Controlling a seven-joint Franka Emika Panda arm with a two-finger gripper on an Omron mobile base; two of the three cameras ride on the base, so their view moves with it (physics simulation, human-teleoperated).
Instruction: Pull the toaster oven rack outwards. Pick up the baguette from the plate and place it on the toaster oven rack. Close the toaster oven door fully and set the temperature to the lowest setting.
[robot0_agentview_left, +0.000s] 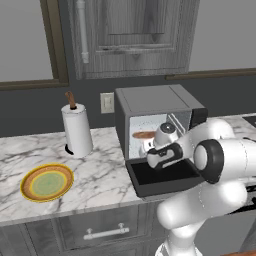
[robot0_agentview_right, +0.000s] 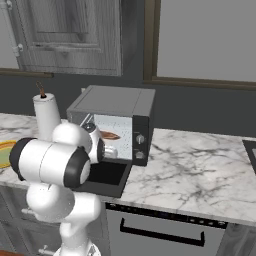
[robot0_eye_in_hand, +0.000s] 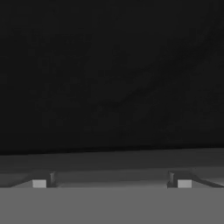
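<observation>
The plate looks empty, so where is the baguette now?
The baguette lies inside the open toaster oven, seen in both base views.

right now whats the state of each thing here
oven door: open, folded down flat
baguette: inside the oven
plate: bare, on the counter
end effector: open, nothing between the fingers
paper towel roll: upright
drawer: shut
</observation>
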